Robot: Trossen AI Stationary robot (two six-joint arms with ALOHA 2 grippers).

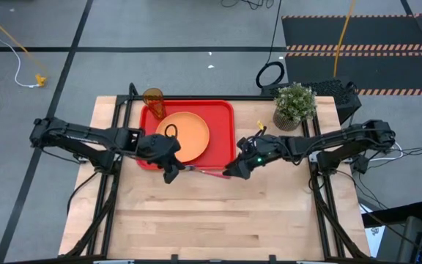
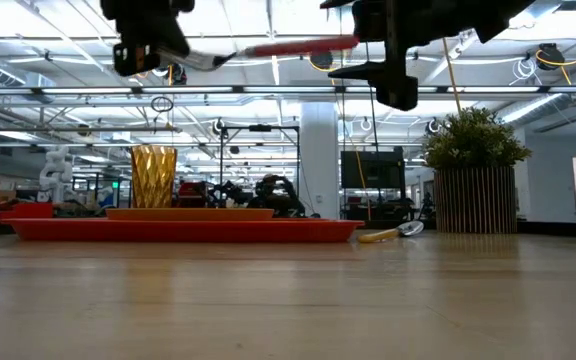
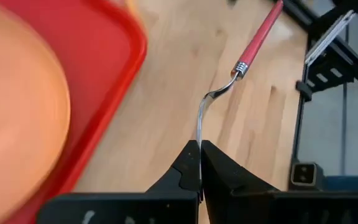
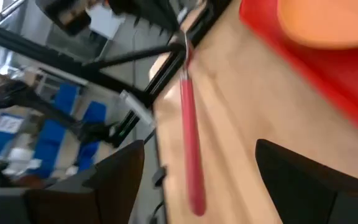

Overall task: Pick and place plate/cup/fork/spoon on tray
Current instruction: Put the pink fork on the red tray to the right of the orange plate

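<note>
The fork (image 1: pixel 204 171), with silver tines and a pink-red handle, hangs level in the air near the tray's near right corner. It also shows in the low view (image 2: pixel 288 47). My left gripper (image 1: pixel 171 174) is shut on its tine end. My right gripper (image 1: pixel 233 171) is open. Its fingers stand wide on either side of the handle's free end (image 4: pixel 196 196) without touching it. The orange plate (image 1: pixel 183 136) lies on the red tray (image 1: pixel 222 110). The amber cup (image 1: pixel 153 97) stands at the tray's far left corner. The spoon (image 2: pixel 388 234) lies on the table right of the tray. My left gripper pinches the fork's metal tine end (image 3: pixel 199 158) between its two shut fingers. The fingers come slanting down from the table's left and lie along the fork. The fork sticks out toward the right, roughly level and lifted clear of the table, with the handle (image 3: pixel 260 37) farthest from the fingers.
A potted green plant (image 1: pixel 295 105) stands at the table's far right, behind the spoon. Bare wooden table (image 1: pixel 211 220) lies between the tray and the near edge. The black frame rails (image 1: pixel 321 198) run along both sides of the table.
</note>
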